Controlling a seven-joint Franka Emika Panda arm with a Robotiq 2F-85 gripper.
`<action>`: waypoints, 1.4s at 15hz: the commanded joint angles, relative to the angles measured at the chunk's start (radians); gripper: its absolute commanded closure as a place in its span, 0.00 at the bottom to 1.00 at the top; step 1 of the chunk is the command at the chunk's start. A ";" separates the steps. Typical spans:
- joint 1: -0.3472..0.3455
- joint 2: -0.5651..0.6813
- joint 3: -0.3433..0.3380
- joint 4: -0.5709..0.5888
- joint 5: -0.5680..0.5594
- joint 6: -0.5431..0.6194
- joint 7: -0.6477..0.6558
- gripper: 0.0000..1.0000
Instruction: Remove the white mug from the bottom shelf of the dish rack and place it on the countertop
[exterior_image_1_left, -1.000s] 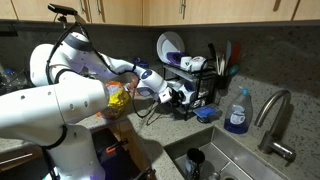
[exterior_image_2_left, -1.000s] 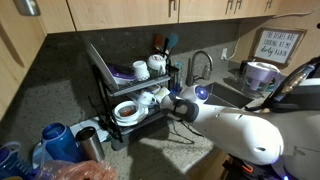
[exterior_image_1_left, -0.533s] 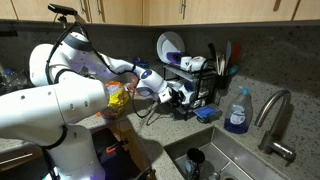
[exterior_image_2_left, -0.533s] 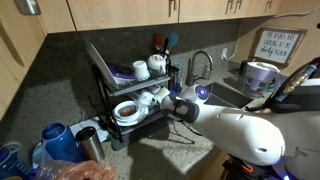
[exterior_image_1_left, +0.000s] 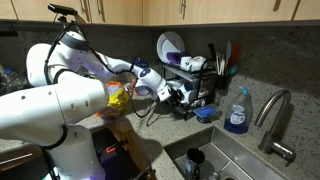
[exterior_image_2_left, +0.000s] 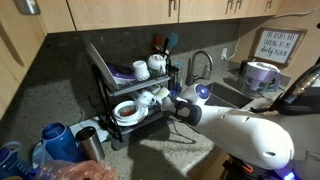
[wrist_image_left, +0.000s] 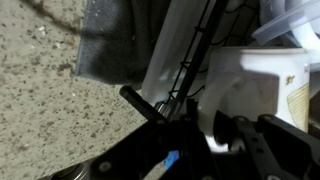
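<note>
The black wire dish rack (exterior_image_1_left: 195, 80) (exterior_image_2_left: 125, 85) stands on the speckled countertop (exterior_image_2_left: 60, 100) (wrist_image_left: 50, 100). In both exterior views my gripper (exterior_image_1_left: 175, 97) (exterior_image_2_left: 174, 105) reaches into the rack's bottom shelf (exterior_image_2_left: 135, 118) from its open side. The wrist view shows the white mug (wrist_image_left: 255, 80) right in front of me, next to a rack wire (wrist_image_left: 190, 60). My gripper (wrist_image_left: 222, 135) is shut on the mug, its dark fingers (wrist_image_left: 245, 135) pinching the mug's handle. In an exterior view the mug (exterior_image_2_left: 160, 99) is small and partly hidden by my hand.
A white bowl (exterior_image_2_left: 127, 110) sits on the same lower tier beside the mug. Plates (exterior_image_1_left: 168, 45) and cups fill the upper tier. A blue soap bottle (exterior_image_1_left: 237, 112), a faucet (exterior_image_1_left: 272, 115) and a steel sink (exterior_image_1_left: 235, 160) lie beyond the rack. Bottles (exterior_image_2_left: 55, 140) crowd one countertop corner.
</note>
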 joint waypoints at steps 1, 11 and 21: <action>0.038 0.052 -0.041 -0.037 -0.035 -0.005 -0.001 0.98; 0.121 0.050 -0.068 -0.066 -0.107 -0.002 0.005 0.98; 0.162 0.036 -0.066 -0.092 -0.187 0.003 0.039 0.98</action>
